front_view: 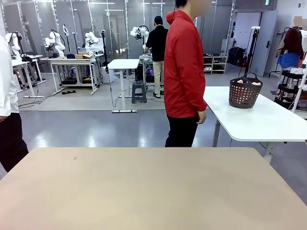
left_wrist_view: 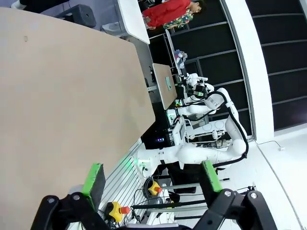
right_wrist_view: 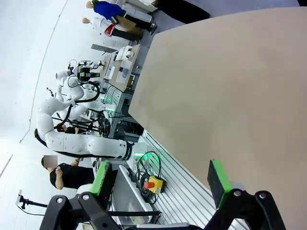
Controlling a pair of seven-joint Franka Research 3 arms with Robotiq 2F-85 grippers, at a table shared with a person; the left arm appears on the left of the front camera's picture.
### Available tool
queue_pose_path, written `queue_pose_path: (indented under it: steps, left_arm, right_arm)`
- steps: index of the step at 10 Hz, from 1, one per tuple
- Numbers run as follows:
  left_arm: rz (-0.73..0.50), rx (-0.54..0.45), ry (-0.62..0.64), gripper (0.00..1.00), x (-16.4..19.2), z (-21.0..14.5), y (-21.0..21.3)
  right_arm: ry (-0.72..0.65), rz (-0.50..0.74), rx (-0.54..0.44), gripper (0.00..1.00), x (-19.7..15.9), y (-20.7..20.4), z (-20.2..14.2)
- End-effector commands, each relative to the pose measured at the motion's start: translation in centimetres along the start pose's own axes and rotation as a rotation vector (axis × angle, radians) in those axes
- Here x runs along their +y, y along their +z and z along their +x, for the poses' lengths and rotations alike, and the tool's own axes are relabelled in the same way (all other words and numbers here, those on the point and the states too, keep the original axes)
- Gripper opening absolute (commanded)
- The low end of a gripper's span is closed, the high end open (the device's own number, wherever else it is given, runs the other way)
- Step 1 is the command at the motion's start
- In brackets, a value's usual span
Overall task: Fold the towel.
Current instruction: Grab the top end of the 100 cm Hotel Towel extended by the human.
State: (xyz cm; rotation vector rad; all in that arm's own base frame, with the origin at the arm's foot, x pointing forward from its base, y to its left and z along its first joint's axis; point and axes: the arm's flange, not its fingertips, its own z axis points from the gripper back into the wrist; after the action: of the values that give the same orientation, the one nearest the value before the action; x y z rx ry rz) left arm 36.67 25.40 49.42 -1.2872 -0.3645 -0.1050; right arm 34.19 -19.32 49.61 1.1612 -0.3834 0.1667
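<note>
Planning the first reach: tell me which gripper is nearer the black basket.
Right, likely. The basket stands on the white table, far right. The right gripper hangs by the wooden table's near edge on that side; the left gripper opposite.

Near field, 6 o'clock: we log a tan table with a matte top. Beyond it lies a glossy grey floor carrying pale patches of reflected overhead light. At 3 o'clock we see a white table on white legs. Toward 12 o'clock stands a smaller white table, with a grey stool just beside it. Dark-framed glass partitions line the far wall from 11 to 12 o'clock. A low shelf sits at 1 o'clock.
</note>
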Motion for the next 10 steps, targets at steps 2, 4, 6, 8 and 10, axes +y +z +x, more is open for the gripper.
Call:
queue_pose_path:
  steps: [2, 4, 6, 8, 10]
  left_arm:
    - [-0.007, 0.008, -0.007, 1.00, -0.13, -0.37, -0.04]
    - [-0.007, 0.008, -0.007, 1.00, -0.13, -0.37, -0.04]
    - [-0.007, 0.008, -0.007, 1.00, -0.13, -0.37, -0.04]
    - [-0.007, 0.008, -0.007, 1.00, -0.13, -0.37, -0.04]
    - [-0.007, 0.008, -0.007, 1.00, -0.13, -0.37, -0.04]
  right_arm:
    - [0.023, 0.010, 0.001, 1.00, 0.21, 0.17, -0.14]
    - [0.023, 0.010, 0.001, 1.00, 0.21, 0.17, -0.14]
    - [0.023, 0.010, 0.001, 1.00, 0.21, 0.17, -0.14]
    - [0.023, 0.010, 0.001, 1.00, 0.21, 0.17, -0.14]
    - [0.023, 0.010, 0.001, 1.00, 0.21, 0.17, -0.14]
